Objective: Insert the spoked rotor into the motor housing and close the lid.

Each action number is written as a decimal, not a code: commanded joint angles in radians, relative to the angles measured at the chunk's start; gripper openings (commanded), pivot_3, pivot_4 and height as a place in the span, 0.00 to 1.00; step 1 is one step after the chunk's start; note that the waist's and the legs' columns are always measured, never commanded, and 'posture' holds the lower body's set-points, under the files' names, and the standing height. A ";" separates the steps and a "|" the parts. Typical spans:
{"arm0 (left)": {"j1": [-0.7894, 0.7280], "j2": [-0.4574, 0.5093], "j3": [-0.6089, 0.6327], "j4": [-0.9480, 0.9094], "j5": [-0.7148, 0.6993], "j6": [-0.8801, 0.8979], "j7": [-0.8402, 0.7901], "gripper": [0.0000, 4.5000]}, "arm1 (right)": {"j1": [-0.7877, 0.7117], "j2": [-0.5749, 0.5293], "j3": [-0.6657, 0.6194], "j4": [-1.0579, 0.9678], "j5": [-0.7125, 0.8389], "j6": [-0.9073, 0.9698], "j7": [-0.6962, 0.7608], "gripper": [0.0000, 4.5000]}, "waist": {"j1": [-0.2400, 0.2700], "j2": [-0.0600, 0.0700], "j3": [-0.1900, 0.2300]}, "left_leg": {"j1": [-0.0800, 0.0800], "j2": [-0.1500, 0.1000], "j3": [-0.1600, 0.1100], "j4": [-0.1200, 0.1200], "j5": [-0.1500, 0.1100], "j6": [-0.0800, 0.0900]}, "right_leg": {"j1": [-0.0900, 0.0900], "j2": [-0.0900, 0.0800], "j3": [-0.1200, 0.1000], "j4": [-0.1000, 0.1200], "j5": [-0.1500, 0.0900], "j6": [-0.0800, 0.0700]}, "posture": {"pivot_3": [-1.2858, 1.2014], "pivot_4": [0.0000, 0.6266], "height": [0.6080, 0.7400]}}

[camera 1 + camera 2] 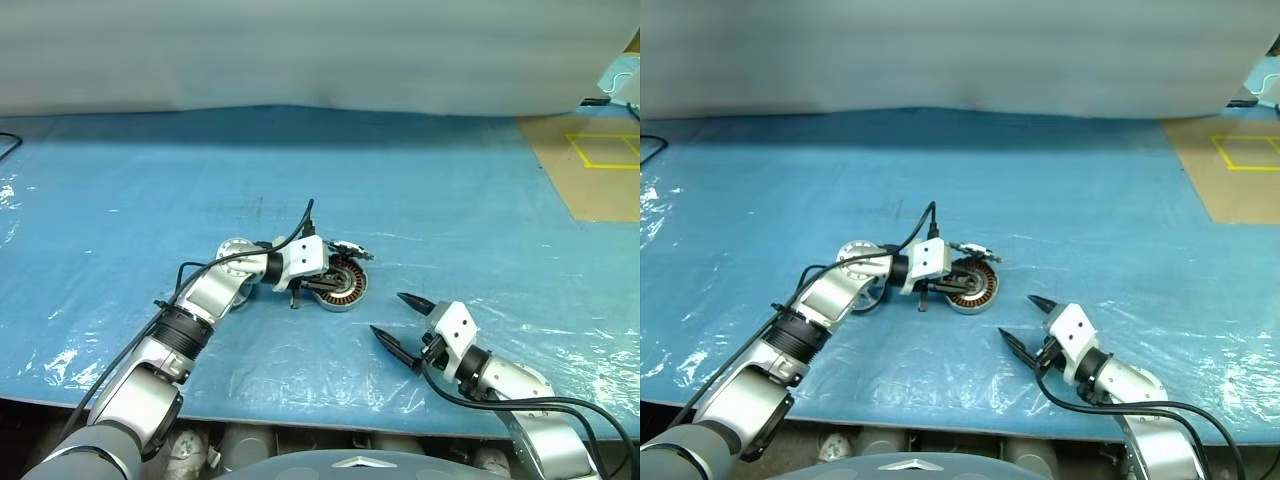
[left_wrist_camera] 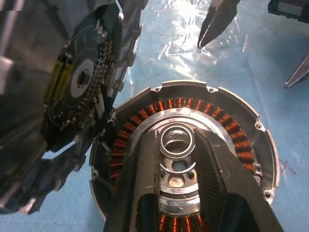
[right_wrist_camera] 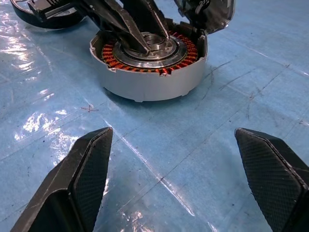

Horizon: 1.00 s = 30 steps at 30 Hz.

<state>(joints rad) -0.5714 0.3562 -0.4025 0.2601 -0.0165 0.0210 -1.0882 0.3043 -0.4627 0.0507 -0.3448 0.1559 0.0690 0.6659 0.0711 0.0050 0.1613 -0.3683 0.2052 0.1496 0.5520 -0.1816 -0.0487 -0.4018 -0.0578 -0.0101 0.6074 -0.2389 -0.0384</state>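
Copper-wound, one motor housing [image 3: 149,67] sits under the nearly closed left gripper [image 2: 176,159]; the right gripper [image 1: 402,322] gapes empty.

Work surface: a wide table [image 1: 120,180] covered with blue plastic sheet [image 1: 450,230], which is wrinkled and shiny.
Light: it comes from above; bright reflections lie on the sheet near the front edge and on the far left side.
Back: a pale grey-white surface [image 1: 300,50] stands behind the table, perhaps a wall or a curtain; the view there is too soft to tell.
Right corner: a brown board [image 1: 590,175], like cardboard, with yellow tape lines [image 1: 600,150] that form a rectangle.
Far left edge: a thin black cable [image 1: 8,145] lies on the sheet.
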 commanded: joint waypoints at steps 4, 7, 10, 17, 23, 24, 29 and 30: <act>0.000 0.011 -0.015 -0.004 0.017 0.006 -0.025 0.32 | -0.024 -0.003 0.001 0.010 -0.013 -0.036 -0.010 0.94 | 0.001 0.000 0.000 | 0.000 0.000 0.000 0.000 0.000 0.000 | 0.000 0.000 0.000 0.000 0.000 0.000 | 0.52 0.24 1.00; 0.007 0.019 -0.007 -0.023 0.006 0.022 -0.033 0.53 | -0.026 -0.007 -0.001 0.030 -0.022 -0.050 -0.010 0.94 | 0.000 0.000 0.000 | 0.000 0.000 0.000 0.000 0.000 0.000 | 0.000 0.000 0.000 0.000 0.000 0.000 | 0.52 0.24 1.00; 0.021 0.036 0.015 -0.060 -0.016 0.039 -0.038 0.76 | -0.024 -0.011 -0.004 0.041 -0.024 -0.061 -0.010 0.94 | 0.000 0.000 0.000 | 0.000 0.000 0.000 -0.001 0.000 0.000 | 0.000 0.000 0.000 0.000 0.000 0.000 | 0.52 0.24 1.00; 0.146 0.142 0.114 -0.384 -0.263 0.291 -0.140 0.83 | -0.016 -0.012 -0.092 -0.014 0.076 0.006 -0.027 0.94 | -0.001 0.000 0.000 | 0.000 0.000 0.000 -0.001 0.000 0.000 | -0.001 0.000 0.000 0.000 0.000 -0.001 | 0.52 0.24 1.00; 0.233 0.215 0.182 -0.511 -0.359 0.386 -0.118 0.35 | -0.071 -0.080 -0.215 -0.127 0.288 0.295 -0.032 0.74 | -0.001 0.000 0.000 | 0.001 0.000 0.000 -0.001 -0.002 0.004 | 0.000 0.000 0.000 0.000 0.000 0.000 | 0.52 0.24 1.00; 0.251 0.213 0.191 -0.514 -0.355 0.380 -0.096 0.26 | -0.079 -0.102 -0.223 -0.151 0.306 0.342 -0.035 0.65 | -0.001 0.001 0.000 | 0.001 0.000 0.000 -0.001 -0.002 0.004 | 0.000 0.000 0.001 0.000 0.000 0.000 | 0.52 0.24 1.00; 0.353 0.163 0.209 -0.492 -0.279 0.248 0.039 0.00 | -0.170 -0.199 -0.172 -0.262 0.305 0.566 -0.081 0.23 | -0.001 0.001 0.000 | 0.001 0.001 0.000 -0.002 0.000 0.000 | 0.000 0.001 0.000 -0.001 0.000 0.000 | 0.52 0.24 1.00; 0.377 0.147 0.215 -0.485 -0.262 0.212 0.074 0.00 | -0.210 -0.216 -0.140 -0.284 0.298 0.631 -0.100 0.16 | -0.003 0.001 0.000 | 0.001 0.001 0.000 -0.002 0.000 0.000 | 0.000 0.001 0.000 -0.001 0.000 0.000 | 0.52 0.24 1.00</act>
<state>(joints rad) -0.2118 0.5192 -0.2129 -0.2127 -0.3003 0.2939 -1.0656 0.1371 -0.6582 -0.1205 -0.5521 0.4389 0.6171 0.5904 0.0685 0.0056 0.1615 -0.3672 0.2057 0.1499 0.5503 -0.1815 -0.0490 -0.4019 -0.0564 -0.0098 0.6063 -0.2391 -0.0386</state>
